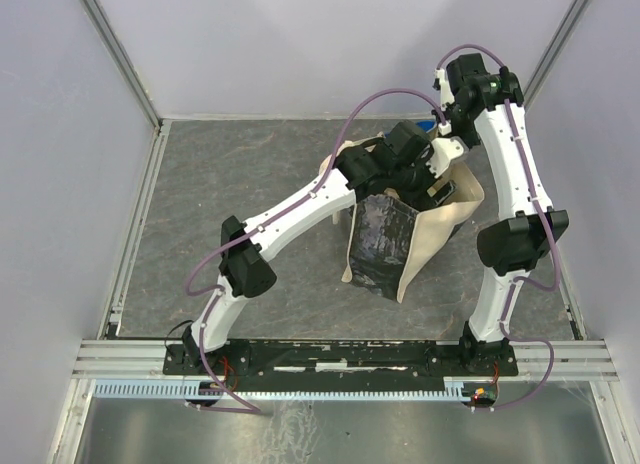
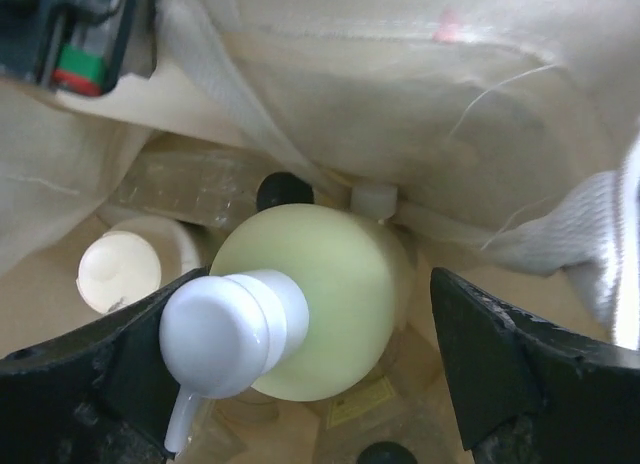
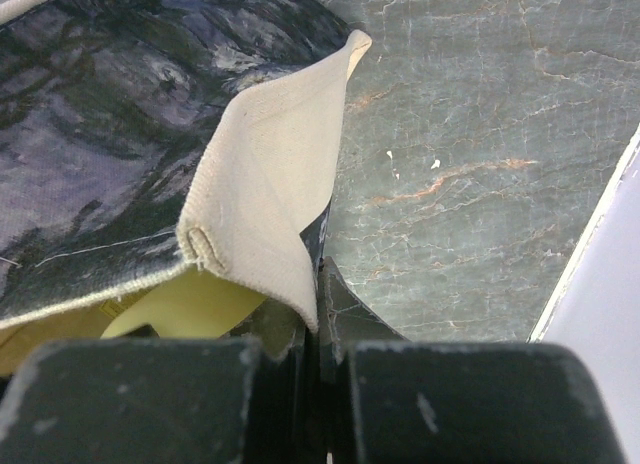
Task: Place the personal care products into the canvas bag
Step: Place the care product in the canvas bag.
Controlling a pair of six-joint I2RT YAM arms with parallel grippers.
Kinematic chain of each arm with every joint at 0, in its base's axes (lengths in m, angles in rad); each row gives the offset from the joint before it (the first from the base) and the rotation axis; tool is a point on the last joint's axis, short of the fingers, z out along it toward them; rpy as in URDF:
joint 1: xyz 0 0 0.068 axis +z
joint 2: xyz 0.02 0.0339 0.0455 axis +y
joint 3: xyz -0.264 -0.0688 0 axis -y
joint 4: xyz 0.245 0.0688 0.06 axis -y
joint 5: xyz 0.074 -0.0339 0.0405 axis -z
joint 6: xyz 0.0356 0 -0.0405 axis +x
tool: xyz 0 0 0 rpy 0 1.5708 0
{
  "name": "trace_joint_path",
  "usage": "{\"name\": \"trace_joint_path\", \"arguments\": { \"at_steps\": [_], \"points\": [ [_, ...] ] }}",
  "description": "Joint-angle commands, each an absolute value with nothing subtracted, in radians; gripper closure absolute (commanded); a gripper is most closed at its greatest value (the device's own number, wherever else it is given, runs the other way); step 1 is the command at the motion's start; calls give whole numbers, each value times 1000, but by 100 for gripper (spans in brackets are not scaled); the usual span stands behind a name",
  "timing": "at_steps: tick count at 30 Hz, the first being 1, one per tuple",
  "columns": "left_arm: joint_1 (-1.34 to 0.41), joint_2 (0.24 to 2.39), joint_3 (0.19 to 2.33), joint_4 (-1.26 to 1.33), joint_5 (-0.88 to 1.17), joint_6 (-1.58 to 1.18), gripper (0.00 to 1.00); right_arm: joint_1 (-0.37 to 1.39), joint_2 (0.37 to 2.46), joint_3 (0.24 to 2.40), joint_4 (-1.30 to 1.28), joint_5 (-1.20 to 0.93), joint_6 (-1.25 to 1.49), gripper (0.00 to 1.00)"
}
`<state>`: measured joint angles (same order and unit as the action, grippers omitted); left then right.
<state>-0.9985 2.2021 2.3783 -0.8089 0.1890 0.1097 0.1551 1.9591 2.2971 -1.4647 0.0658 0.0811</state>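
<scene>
The canvas bag (image 1: 430, 229) stands mid-table, its dark printed panel (image 1: 380, 242) facing the arms. My left gripper (image 1: 418, 172) is inside the bag's mouth. In the left wrist view it (image 2: 315, 329) is open around a yellow-green bottle (image 2: 330, 314) with a white pump cap (image 2: 225, 329); the right finger (image 2: 500, 354) is apart from the bottle. A beige jar (image 2: 120, 274), a clear bottle (image 2: 185, 184) and black caps (image 2: 285, 191) lie beside it in the bag. My right gripper (image 1: 448, 162) is shut (image 3: 320, 284) on the bag's rim (image 3: 270, 184).
Grey marbled table top (image 3: 470, 134) surrounds the bag. White walls and metal rails (image 1: 130, 234) enclose the table. The bag's strap handle (image 1: 330, 164) lies behind the left arm. A white fabric fold (image 2: 600, 234) hangs at the right inside the bag.
</scene>
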Motion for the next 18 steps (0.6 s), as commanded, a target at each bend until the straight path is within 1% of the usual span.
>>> {"name": "trace_joint_path", "arguments": {
  "at_steps": [1, 4, 9, 13, 18],
  "points": [
    [-1021, 2212, 2345, -924, 223, 100, 4, 148, 1917, 2324, -1342, 105, 75, 100],
    [-1018, 2160, 2342, -905, 198, 81, 3, 147, 1918, 2324, -1341, 107, 72, 100],
    [-986, 2035, 2339, -884, 92, 44, 2, 136, 1917, 2321, -1344, 108, 68, 100],
    [-924, 1932, 2310, -868, 82, 0, 2, 123, 1920, 2319, -1344, 98, 67, 100],
    [-808, 1784, 2210, -810, 86, -93, 1, 111, 1918, 2317, -1342, 82, 68, 100]
  ]
}}
